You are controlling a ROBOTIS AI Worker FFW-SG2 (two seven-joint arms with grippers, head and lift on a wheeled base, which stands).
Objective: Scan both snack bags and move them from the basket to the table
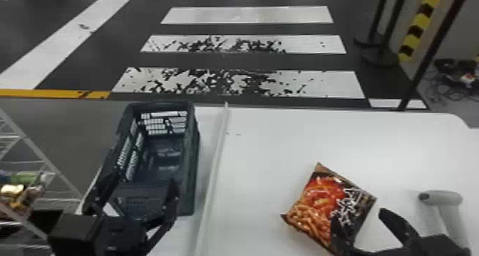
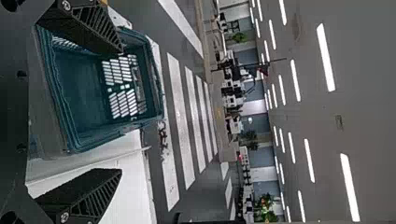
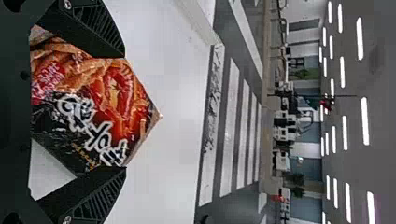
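Over the near end of the dark basket, my left gripper stands open with nothing between its fingers. The left wrist view has that gripper beside the teal-looking basket, whose visible floor is bare. One snack bag, red, orange and black, lies face up on the white table. At its near right side is my open right gripper, one finger overlapping the bag's edge. In the right wrist view the snack bag spans much of the space by the spread fingers of the gripper.
A pale grey device with a rounded head, looking like a scanner, stands on the table right of the right gripper. A raised strip runs between basket and bag. A wire rack with packages is at the far left.
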